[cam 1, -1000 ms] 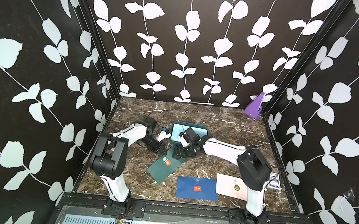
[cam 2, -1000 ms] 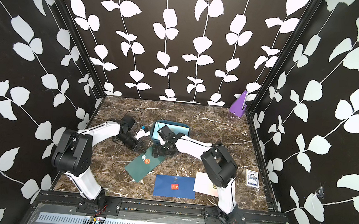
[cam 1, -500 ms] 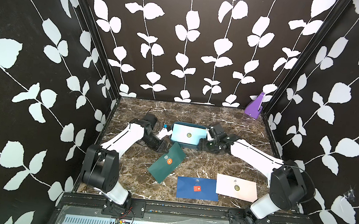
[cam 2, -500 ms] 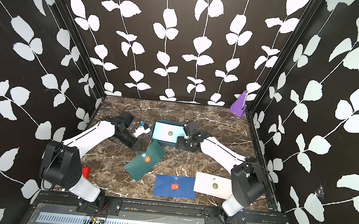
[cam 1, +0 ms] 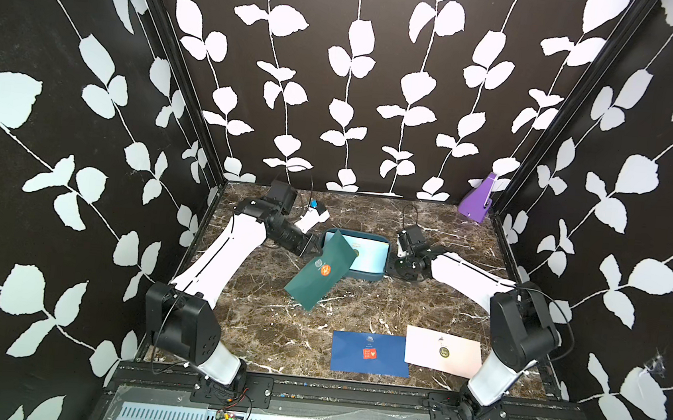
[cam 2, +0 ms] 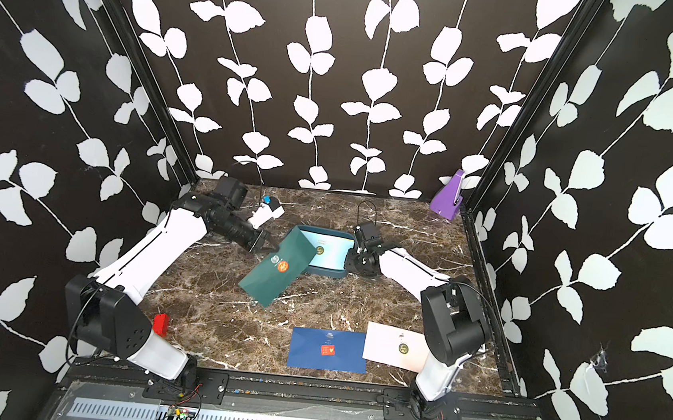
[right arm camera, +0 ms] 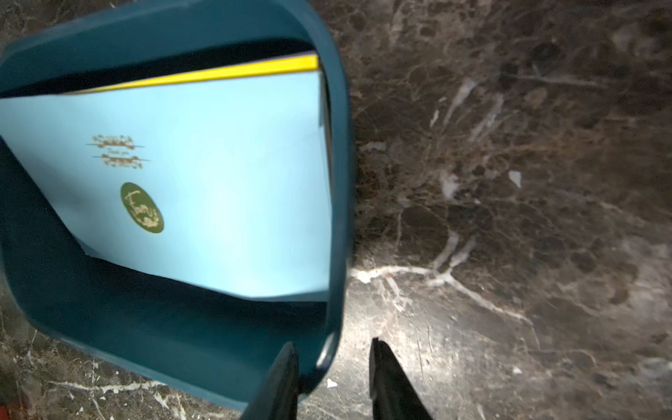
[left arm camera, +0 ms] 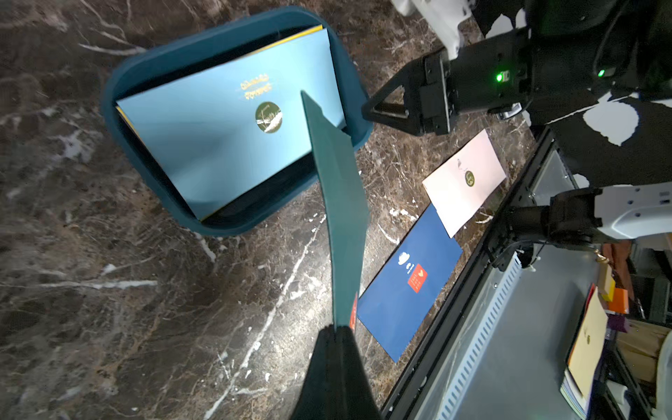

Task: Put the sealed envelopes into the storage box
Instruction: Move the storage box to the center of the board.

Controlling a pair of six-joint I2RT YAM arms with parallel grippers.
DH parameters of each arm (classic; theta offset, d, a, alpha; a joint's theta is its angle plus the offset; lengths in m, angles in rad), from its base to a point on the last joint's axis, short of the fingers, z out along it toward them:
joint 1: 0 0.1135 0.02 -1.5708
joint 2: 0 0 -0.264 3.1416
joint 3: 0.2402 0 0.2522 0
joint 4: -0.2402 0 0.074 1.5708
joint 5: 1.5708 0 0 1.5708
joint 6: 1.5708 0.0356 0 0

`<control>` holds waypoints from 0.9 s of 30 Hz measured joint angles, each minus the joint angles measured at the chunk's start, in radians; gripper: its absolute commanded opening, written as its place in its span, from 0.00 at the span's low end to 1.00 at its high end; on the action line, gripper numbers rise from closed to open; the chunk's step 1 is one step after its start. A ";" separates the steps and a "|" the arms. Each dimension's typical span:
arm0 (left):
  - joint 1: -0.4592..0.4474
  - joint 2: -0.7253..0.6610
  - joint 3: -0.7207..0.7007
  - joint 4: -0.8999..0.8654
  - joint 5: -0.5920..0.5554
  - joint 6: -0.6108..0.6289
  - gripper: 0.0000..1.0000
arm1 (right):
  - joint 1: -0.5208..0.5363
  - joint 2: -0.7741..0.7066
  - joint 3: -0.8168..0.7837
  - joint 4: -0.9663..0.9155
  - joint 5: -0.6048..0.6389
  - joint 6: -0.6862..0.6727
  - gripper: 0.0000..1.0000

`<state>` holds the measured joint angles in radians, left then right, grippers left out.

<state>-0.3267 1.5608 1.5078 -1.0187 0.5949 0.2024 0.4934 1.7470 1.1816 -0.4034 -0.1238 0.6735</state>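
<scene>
In both top views, the left gripper (cam 1: 314, 245) pinched the dark green envelope (cam 1: 319, 270) at frame centre, one corner over the storage box (cam 1: 366, 278). Left wrist: its fingers (left arm camera: 334, 371) were clamped on it. Right wrist: the right gripper (right arm camera: 332, 343) straddled the box wall, fingers apart.

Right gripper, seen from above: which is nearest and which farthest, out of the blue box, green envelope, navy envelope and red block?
1. Blue box: right gripper straddles its rim.
2. Green envelope: over the box's other end.
3. Navy envelope: flat at the front.
4. Red block: front left corner.
</scene>
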 measured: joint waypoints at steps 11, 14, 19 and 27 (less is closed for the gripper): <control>-0.012 0.147 0.215 -0.031 -0.038 0.024 0.00 | -0.016 0.028 0.030 0.003 -0.023 -0.012 0.13; -0.048 0.204 0.298 -0.068 -0.065 0.070 0.00 | -0.022 0.036 0.043 0.002 -0.032 -0.029 0.08; -0.113 0.277 0.368 -0.112 -0.121 0.138 0.00 | -0.025 0.037 0.048 -0.021 -0.064 -0.085 0.05; -0.158 0.354 0.506 -0.192 -0.164 0.258 0.00 | -0.027 0.037 0.048 -0.043 -0.148 -0.129 0.05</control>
<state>-0.4850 1.9144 2.0136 -1.2106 0.4305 0.4603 0.4664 1.7840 1.2297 -0.4465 -0.2714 0.5449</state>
